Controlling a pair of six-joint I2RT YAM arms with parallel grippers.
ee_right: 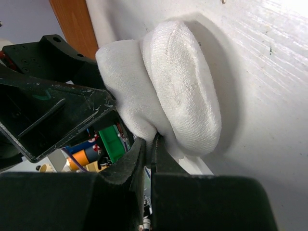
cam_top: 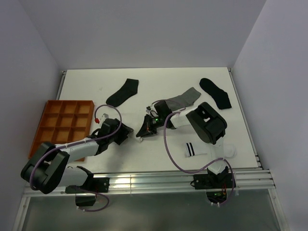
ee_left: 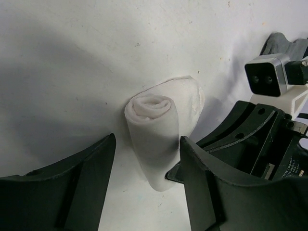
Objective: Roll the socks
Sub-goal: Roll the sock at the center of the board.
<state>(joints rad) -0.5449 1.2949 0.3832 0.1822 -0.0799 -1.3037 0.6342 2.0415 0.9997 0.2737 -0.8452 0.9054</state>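
Now, nearest the bases, the striped sock [cam_top: 191, 149] lies flat at lower right, not yet rolled. At the middle of the frame the white sock [ee_left: 161, 139] is already a rolled bundle, so I judge this roll is almost done. My left gripper [ee_left: 148, 140] is spread, one finger on each side of it. The right gripper [ee_right: 150, 142] is pressed together, pinching its loose edge. Next I should probably tuck the cuff over carefully. Higher up lies the grey sock [cam_top: 185, 98].

The rolled sock [ee_left: 156, 139] between the fingers [ee_left: 62, 192] of the black left gripper [ee_left: 147, 144] is plain white; the tray [cam_top: 48, 108] beside that gripper is orange.
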